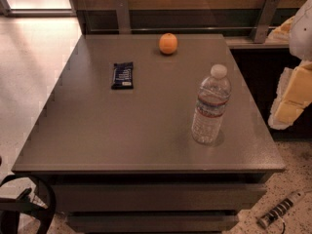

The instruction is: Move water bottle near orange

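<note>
Water bottle (210, 106) is standing upright at 4 o'clock on the grey table (146, 140). Orange (168, 43) is sitting at 12, well apart. Gripper (292, 99) is hanging off-table at 3 (spread or pressed together: cannot tell). Advising a mid-body grasp, keeping the bottle vertical and setting it down just short of the fruit.

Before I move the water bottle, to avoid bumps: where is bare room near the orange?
Bare table lies right of the orange, out to the right edge, and in front of it, between the snack bar and the water bottle. Tightest: behind the orange, by the back rail. The gripper hangs beyond the table's right side.
</note>
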